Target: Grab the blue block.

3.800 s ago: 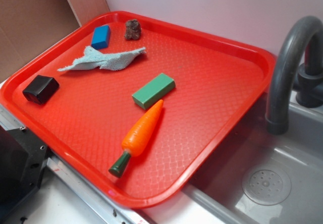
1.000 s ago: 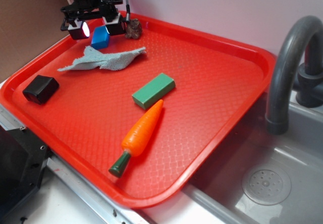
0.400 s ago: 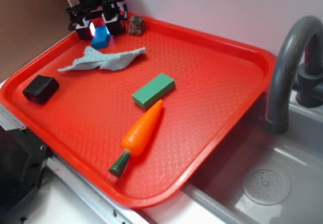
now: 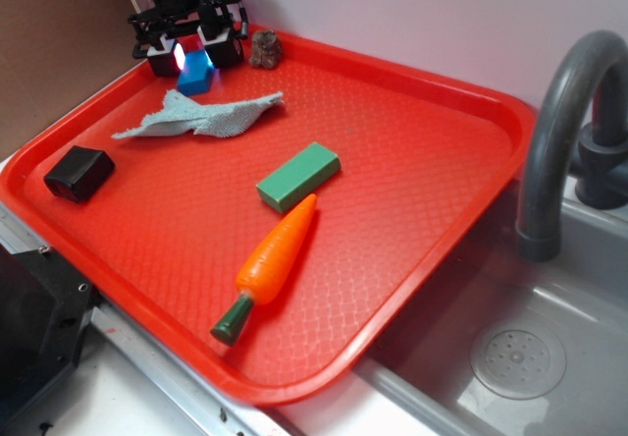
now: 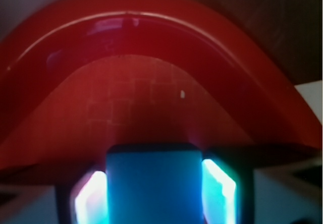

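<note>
At the tray's (image 4: 422,92) left edge lies the black block (image 4: 78,173), alone near the front-left corner. Further in, a crumpled pale cloth (image 4: 196,114) is spread flat on the tray floor. Just behind it, in the back-left corner, my tool (image 4: 194,59) stands over the blue block (image 4: 196,71) with one finger on either side of it; the fingers (image 4: 164,60) glow where they flank the block. In the wrist view the blue block (image 5: 154,188) fills the lower middle, and the lit finger pads (image 5: 218,188) sit tight against its two sides, so my tool is closed onto the block, which rests on the tray floor close to the curved rim (image 5: 151,27). Just right of my tool a small brown lumpy rock (image 4: 263,49) sits by the back rim. Toward the middle of the tray lies the green block (image 4: 298,176), and touching or nearly touching its front corner, the toy carrot (image 4: 270,262) points its green stem toward the front edge. Right of the tray, a grey faucet (image 4: 559,132) curves over the sink (image 4: 510,357).
</note>
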Tool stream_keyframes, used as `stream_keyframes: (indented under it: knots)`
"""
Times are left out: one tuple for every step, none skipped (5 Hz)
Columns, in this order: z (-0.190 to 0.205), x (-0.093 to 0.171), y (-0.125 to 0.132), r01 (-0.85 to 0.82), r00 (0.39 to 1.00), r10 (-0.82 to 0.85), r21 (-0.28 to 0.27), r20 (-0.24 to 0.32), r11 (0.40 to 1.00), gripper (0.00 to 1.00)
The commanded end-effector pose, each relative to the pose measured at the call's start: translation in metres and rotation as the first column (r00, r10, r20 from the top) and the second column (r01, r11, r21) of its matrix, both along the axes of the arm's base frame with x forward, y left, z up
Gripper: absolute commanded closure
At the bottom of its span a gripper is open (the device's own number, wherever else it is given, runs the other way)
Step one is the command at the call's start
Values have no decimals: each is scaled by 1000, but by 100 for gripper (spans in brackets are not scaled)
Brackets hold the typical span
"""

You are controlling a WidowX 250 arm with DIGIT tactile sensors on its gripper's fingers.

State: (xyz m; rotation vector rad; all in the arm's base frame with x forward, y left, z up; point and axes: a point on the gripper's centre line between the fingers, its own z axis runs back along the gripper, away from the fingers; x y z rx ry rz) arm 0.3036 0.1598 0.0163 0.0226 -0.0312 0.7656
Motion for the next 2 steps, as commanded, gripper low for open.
stream_keyframes:
  knots:
    - [113, -22, -47, 82, 982, -118, 228, 148, 970, 100]
    - [150, -41, -89, 145, 959, -190, 213, 210, 966, 100]
